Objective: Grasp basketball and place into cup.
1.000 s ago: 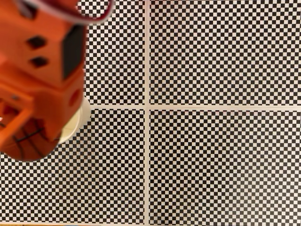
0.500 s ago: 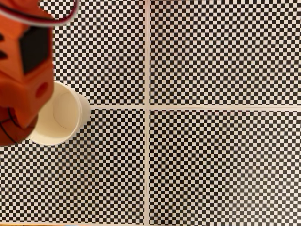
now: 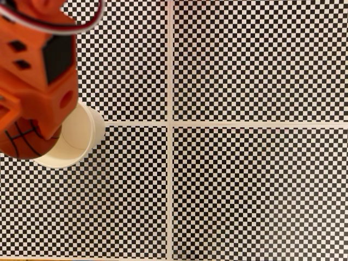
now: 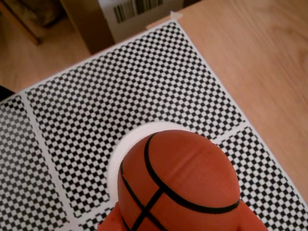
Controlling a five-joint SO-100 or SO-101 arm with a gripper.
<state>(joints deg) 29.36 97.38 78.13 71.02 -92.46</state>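
Basketball [image 3: 22, 141] sits clamped in the orange tool [image 3: 26, 135], whose jaws are closed round it, and the pair hang at the left edge of the fixed view, overlapping the left side of the cup's [image 3: 89, 128] rim. Half a second ago the arm [image 3: 41, 70] had swung further off to the left, leaving nearly the whole cup mouth bare; now it has drifted back to the right, so the ball covers part of the opening again. A second ago it stood further right again, hiding most of the cup. To me that looks like the arm hunting for its line over the mouth, so I'd judge the carry nearly finished and the drop not yet made.

From the wrist camera the ball [image 4: 178, 185] fills the lower middle, seam lines plain, with a white arc of cup rim [image 4: 126, 144] peeping out behind its upper left. That suggests the ball is over the cup but not quite centred.

Counting up: one ball, one cup, one arm with one tool. Under them lies a checkered mat [image 3: 255, 190] split into panels by pale lines, laid on a wooden desk [image 4: 260, 62], and a cardboard box [image 4: 137, 12] with a barcode label stands beyond the mat's far edge.
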